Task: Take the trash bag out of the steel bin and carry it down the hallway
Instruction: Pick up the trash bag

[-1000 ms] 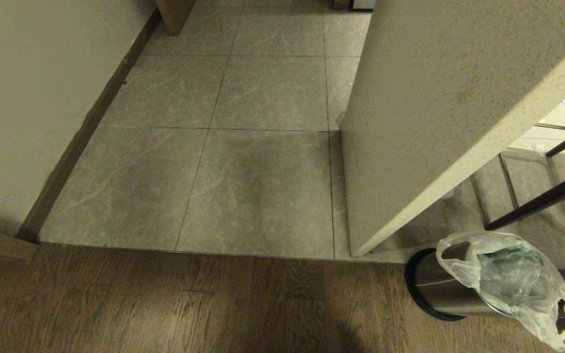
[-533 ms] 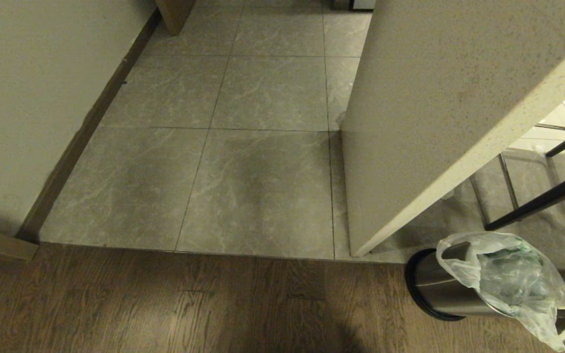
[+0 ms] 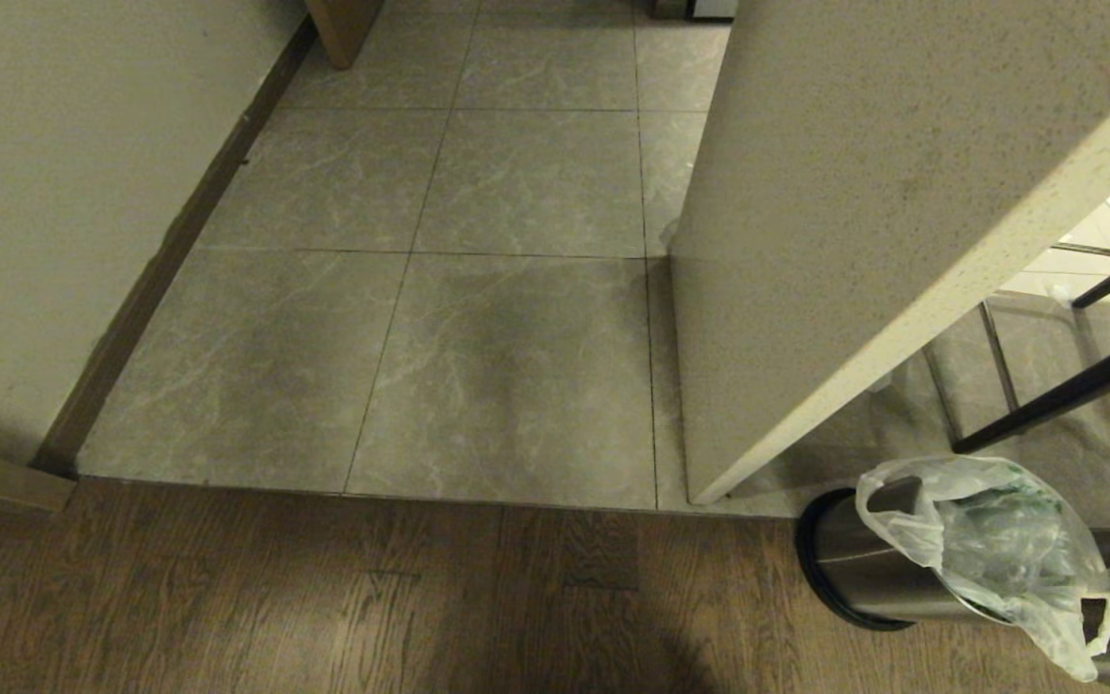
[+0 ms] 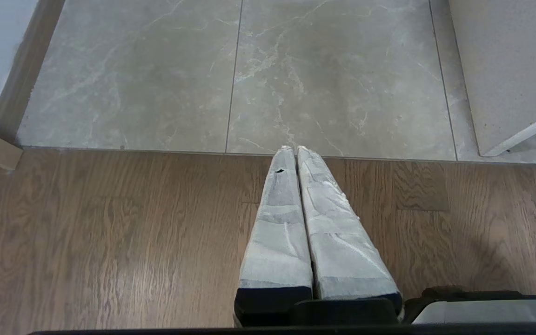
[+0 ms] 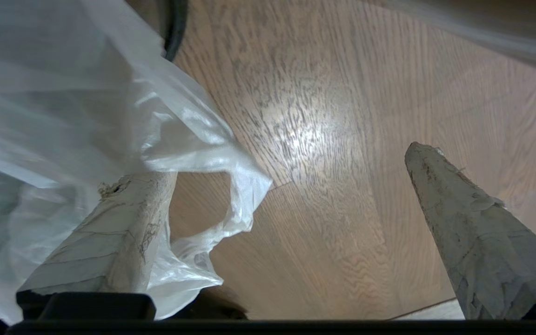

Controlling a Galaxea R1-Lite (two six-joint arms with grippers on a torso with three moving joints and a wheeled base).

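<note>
With the right gripper (image 5: 291,172) spread wide at the trash bag (image 3: 998,549) handle loop (image 5: 203,214), lower right in the head view, closing on it looks next, while the left gripper (image 4: 296,151) rests pressed together.

The right gripper (image 5: 277,172) hangs low with its jaws spread wide, one taped finger (image 5: 119,232) poking through a plastic handle loop, the other (image 5: 472,237) well apart in the clear. The left gripper (image 4: 296,151) is parked pointing forward and down, jaws pressed together.
</note>
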